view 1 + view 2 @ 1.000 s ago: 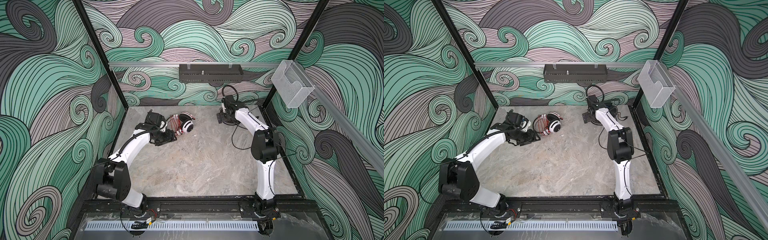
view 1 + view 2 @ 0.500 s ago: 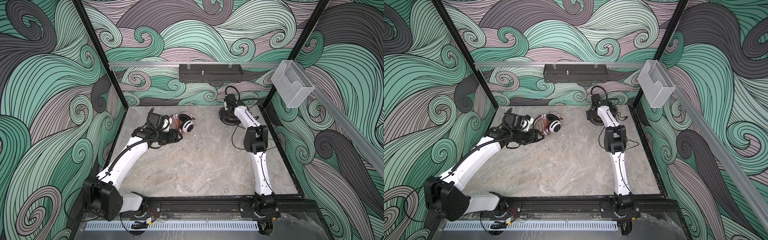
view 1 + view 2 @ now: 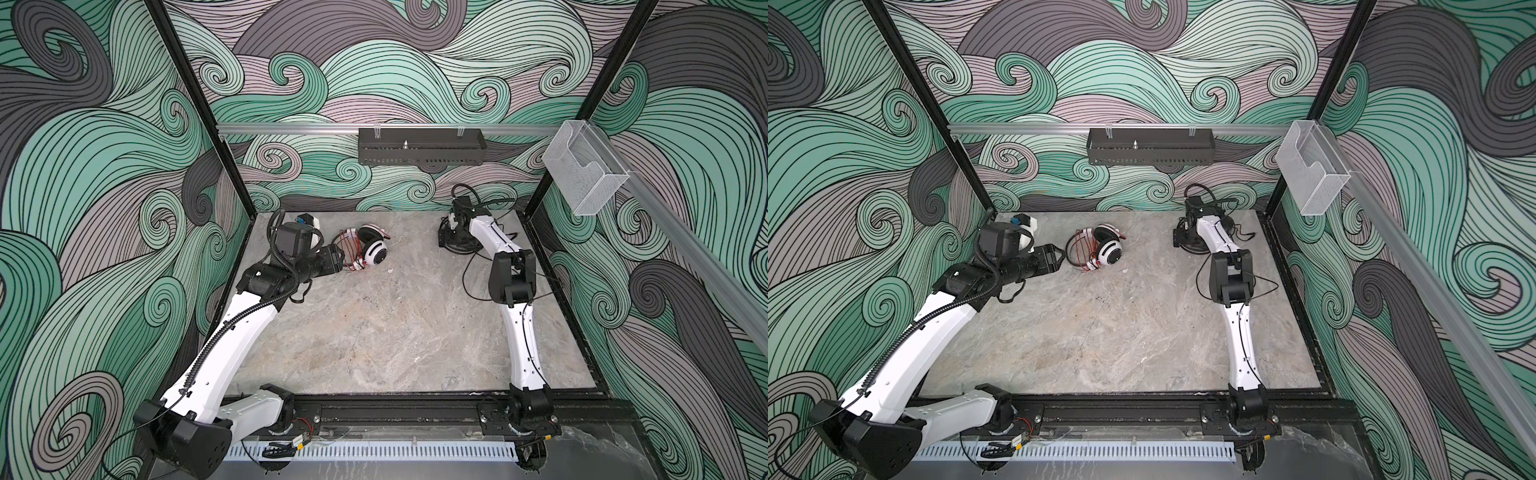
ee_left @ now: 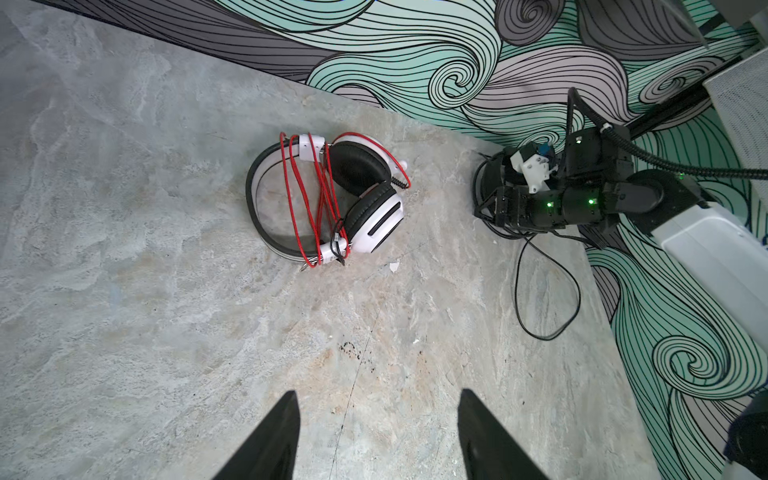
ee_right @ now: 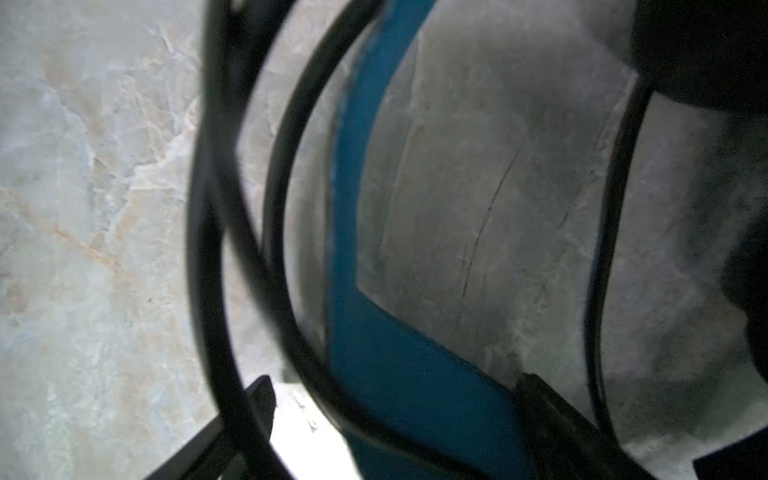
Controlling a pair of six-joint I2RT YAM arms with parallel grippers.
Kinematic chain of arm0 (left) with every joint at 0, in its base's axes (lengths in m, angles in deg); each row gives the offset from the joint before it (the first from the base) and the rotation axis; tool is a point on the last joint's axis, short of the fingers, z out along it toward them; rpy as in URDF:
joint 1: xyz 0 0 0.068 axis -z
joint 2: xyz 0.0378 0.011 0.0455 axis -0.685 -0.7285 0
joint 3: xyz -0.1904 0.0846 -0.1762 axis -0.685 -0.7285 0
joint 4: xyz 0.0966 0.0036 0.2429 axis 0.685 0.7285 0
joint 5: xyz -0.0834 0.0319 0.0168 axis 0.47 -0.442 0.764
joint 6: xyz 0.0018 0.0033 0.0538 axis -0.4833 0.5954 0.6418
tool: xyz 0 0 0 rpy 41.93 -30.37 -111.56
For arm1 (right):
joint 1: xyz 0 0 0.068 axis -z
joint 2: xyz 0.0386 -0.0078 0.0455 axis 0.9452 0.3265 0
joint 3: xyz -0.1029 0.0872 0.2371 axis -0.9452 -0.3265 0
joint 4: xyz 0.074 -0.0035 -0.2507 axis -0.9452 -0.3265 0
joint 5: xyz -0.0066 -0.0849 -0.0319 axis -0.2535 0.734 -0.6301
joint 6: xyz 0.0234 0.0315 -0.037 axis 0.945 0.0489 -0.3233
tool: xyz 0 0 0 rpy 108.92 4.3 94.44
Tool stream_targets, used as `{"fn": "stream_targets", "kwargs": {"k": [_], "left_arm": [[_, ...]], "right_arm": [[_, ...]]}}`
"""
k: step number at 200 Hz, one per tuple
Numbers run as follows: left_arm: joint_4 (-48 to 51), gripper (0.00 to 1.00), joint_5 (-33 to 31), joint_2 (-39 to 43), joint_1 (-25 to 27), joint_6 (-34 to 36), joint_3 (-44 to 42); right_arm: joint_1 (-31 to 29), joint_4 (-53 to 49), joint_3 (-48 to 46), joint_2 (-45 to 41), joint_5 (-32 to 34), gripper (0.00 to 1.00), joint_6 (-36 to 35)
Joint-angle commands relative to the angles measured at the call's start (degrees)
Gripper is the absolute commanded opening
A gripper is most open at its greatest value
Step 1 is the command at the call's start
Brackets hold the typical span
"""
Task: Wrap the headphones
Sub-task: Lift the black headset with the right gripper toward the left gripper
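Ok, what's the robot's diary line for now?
left hand: open, empty | white headphones: red cord wrapped round them | right hand: open around black headphones | black cord: loose

Free room and obstacles. The centre and near half of the marble tabletop [image 3: 374, 332] are left unobstructed, and 1 wide lane is offered down the middle. The far-left zone is occupied by the white headphones [image 3: 372, 251], which lie near the parted left gripper [image 4: 378, 394]. The far-right corner is blocked by the black headphones [image 5: 353, 208], straddled by the wide-set right gripper [image 5: 395, 384]. 1 slack black cord [image 4: 516, 291] is looped across the table nearby.
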Motion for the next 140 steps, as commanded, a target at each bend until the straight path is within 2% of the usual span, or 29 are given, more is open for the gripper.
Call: {"fn": "stream_targets", "kwargs": {"k": [1, 63, 116, 140], "left_arm": [[-1.0, 0.62, -1.6, 1.2, -0.4, -1.3, -0.3], [-0.3, 0.62, -2.3, 2.1, -1.7, -1.6, -1.5], [-0.3, 0.62, -3.3, 2.7, -2.2, -2.5, -5.3], [-1.3, 0.62, -1.7, 2.7, -2.2, -1.7, -7.1]], "right_arm": [[1.5, -3.2, -2.0, -2.0, -5.2, 0.9, 3.5], [2.2, -3.0, -6.5, -4.6, -11.4, 0.89, 5.5], [-0.1, 3.5, -25.7, -15.5, -16.8, 0.88, 9.3], [-3.2, 7.2, -36.2, -21.8, -19.3, 0.87, 11.5]]}}
